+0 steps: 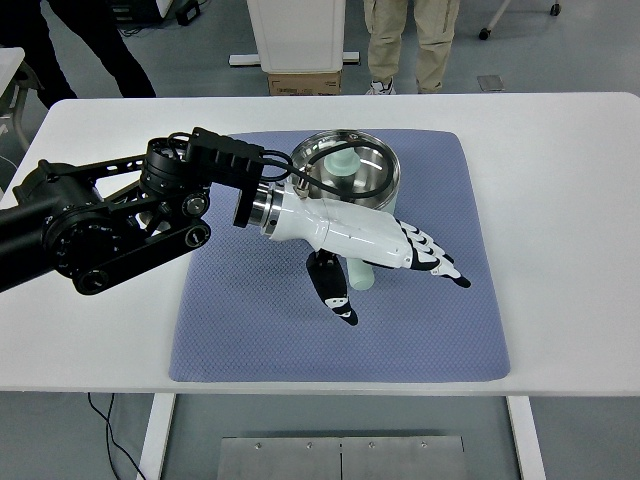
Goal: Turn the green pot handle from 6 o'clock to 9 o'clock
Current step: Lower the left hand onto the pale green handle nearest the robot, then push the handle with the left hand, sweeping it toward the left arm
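A steel pot stands at the far middle of the blue-grey mat. Something pale green shows inside it. Its pale green handle points toward me, about 6 o'clock, and is mostly hidden under my left hand. The left arm reaches in from the left edge. The white hand lies over the handle with its fingers stretched out to the right and the thumb pointing down to the handle's left. The fingers are spread, not closed round the handle. The right arm is out of view.
The mat lies on a white table. Beyond the far edge stand a white pedestal with a cardboard box, a person's legs, and another person's dark legs at the top left.
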You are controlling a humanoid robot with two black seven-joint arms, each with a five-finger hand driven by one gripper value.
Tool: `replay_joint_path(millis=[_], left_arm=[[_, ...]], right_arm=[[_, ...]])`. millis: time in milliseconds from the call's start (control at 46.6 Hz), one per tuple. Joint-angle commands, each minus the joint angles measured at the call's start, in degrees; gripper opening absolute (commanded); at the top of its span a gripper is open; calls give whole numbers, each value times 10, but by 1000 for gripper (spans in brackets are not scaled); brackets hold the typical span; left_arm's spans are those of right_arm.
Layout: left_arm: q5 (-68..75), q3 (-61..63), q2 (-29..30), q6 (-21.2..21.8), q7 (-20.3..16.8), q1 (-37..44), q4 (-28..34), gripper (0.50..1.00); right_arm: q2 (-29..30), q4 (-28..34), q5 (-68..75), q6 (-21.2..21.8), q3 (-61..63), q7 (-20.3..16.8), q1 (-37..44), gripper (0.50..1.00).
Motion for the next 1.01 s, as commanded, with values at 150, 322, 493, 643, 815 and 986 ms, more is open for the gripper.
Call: replay_joint_path(millis=[150,322,493,643,815,986], left_arm=[[65,22,-10,0,0,-1,0,1000],[97,32,-11,0,-1,-2,0,1000],[130,38,-11,0,-1,-3,0,1000],[150,39,-10,0,-1,-3,4,1000],[167,43,-4,1,-4,-4,4,1000],[183,47,-3,1,-8,-3,4,1000]], right_arm=[[0,1,0,0,0,0,0,1000],[0,0,0,0,0,0,0,1000],[0,0,0,0,0,0,0,1000],[0,0,0,0,0,0,0,1000],[0,1,0,0,0,0,0,1000],[0,0,0,0,0,0,0,1000]])
